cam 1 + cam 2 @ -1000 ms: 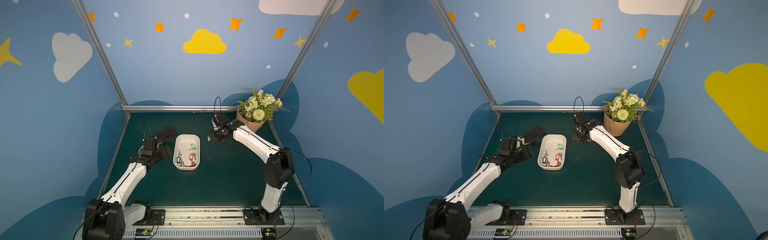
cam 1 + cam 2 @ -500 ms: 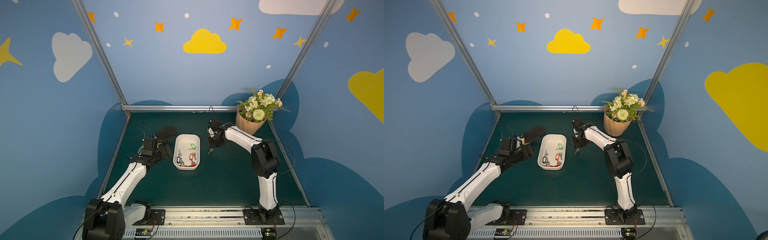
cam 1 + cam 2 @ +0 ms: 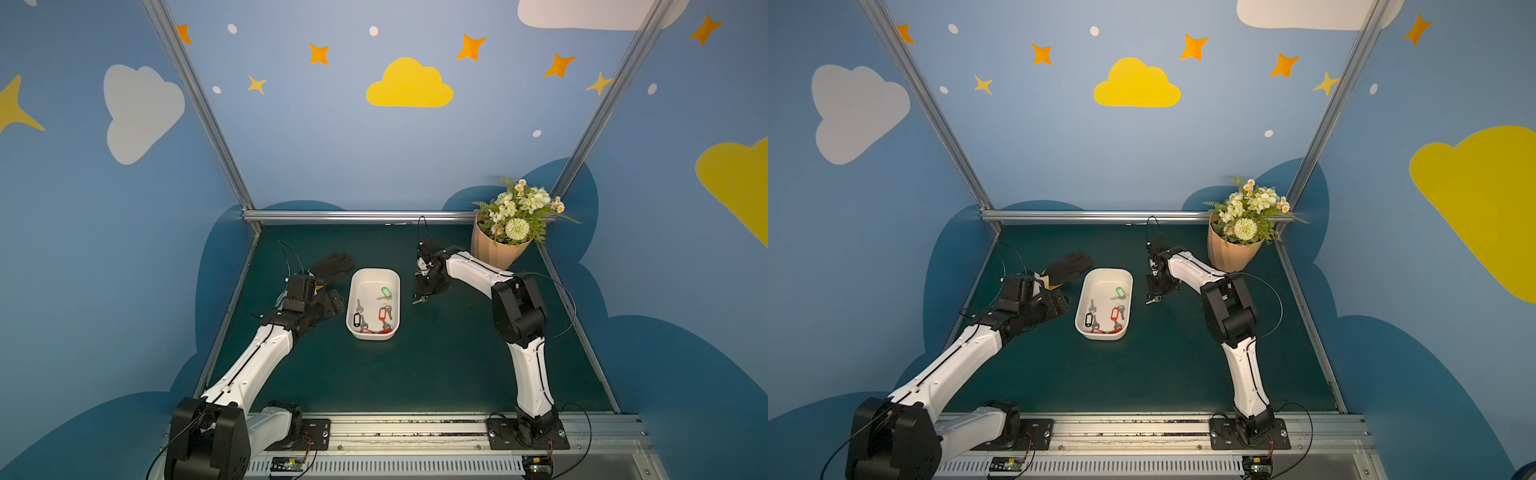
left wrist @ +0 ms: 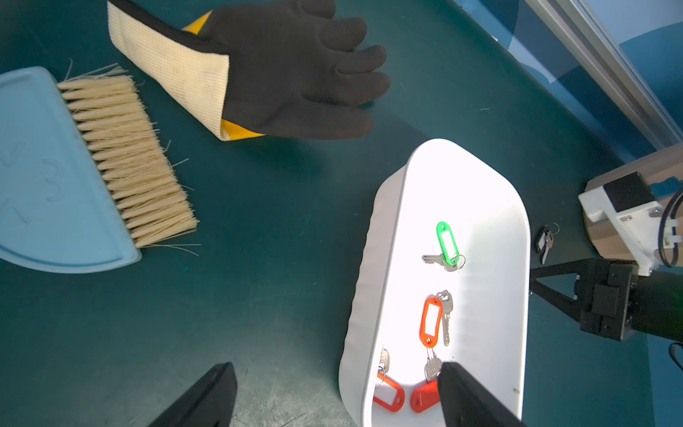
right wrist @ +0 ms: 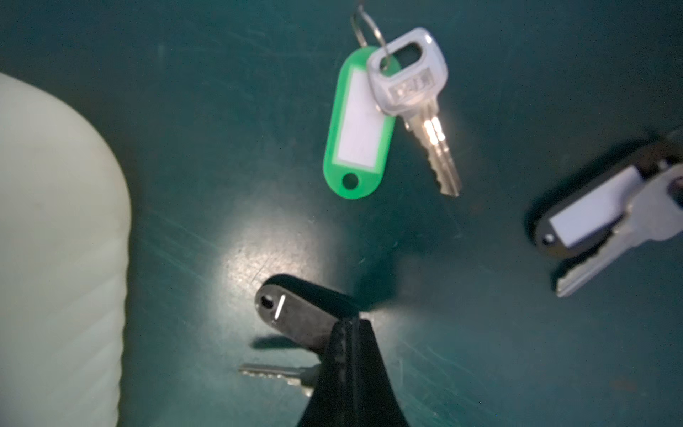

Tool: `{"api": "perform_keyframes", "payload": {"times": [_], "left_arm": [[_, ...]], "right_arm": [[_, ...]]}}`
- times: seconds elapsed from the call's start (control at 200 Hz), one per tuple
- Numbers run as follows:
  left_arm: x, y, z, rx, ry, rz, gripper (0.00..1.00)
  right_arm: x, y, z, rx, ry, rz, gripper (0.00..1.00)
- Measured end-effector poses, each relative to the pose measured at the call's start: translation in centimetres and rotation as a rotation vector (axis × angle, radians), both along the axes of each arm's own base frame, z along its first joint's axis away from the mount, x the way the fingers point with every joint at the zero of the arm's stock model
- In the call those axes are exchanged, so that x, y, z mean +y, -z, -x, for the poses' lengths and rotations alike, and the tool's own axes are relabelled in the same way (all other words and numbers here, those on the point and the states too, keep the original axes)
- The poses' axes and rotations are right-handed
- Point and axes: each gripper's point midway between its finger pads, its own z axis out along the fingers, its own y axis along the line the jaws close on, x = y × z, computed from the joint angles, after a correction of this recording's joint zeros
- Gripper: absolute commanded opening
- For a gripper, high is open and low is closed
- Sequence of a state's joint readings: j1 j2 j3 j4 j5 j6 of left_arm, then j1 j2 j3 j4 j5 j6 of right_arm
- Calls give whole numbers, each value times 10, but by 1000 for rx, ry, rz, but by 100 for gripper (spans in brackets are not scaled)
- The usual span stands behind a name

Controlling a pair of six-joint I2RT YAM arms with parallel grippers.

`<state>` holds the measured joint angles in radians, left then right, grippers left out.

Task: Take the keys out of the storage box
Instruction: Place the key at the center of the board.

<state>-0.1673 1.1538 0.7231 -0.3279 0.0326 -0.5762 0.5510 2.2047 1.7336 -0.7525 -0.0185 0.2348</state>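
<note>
The white storage box (image 3: 372, 276) (image 4: 384, 258) stands mid-table. Inside lie several keys: a green-tagged one (image 4: 447, 242), an orange-red one (image 4: 430, 321), red ones (image 4: 388, 397) and a black-tagged one (image 3: 356, 319). My right gripper (image 5: 349, 321) (image 3: 424, 293) is just right of the box, low over the mat, shut on a black-tagged key (image 5: 295, 314). A green-tagged key (image 5: 354, 129) and another black-tagged key (image 5: 591, 218) lie on the mat beside it. My left gripper (image 4: 338, 397) (image 3: 332, 301) is open at the box's left wall, holding nothing.
A black glove with a cream cuff (image 4: 295, 74) (image 3: 334, 266) lies behind my left gripper. A light-blue dustpan (image 4: 44, 173) with a brush (image 4: 125, 159) lies left of it. A peach flower pot (image 3: 496, 251) stands at the back right. The metal frame rail (image 3: 357, 216) bounds the rear.
My right arm has folded and brought its shut gripper nearer and lower, close to the mat beside the box. The left arm has not moved.
</note>
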Motion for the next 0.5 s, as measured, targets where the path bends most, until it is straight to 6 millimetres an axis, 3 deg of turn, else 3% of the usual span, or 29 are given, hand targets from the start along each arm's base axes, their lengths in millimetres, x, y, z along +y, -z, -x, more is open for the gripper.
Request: {"api": "perform_keyframes", "payload": {"times": [0.035, 0.135, 0.335, 0.501], "left_arm": [[0, 0, 0, 0, 0, 0, 92], [0, 0, 0, 0, 0, 0, 91], [0, 0, 0, 0, 1, 0, 93], [0, -1, 0, -5, 5, -2, 95]], "right_arm": [[0, 0, -1, -2, 2, -2, 1], [-2, 0, -4, -7, 4, -4, 16], [-4, 0, 1, -13, -7, -10, 31], [-8, -27, 8, -55, -21, -34, 41]]}}
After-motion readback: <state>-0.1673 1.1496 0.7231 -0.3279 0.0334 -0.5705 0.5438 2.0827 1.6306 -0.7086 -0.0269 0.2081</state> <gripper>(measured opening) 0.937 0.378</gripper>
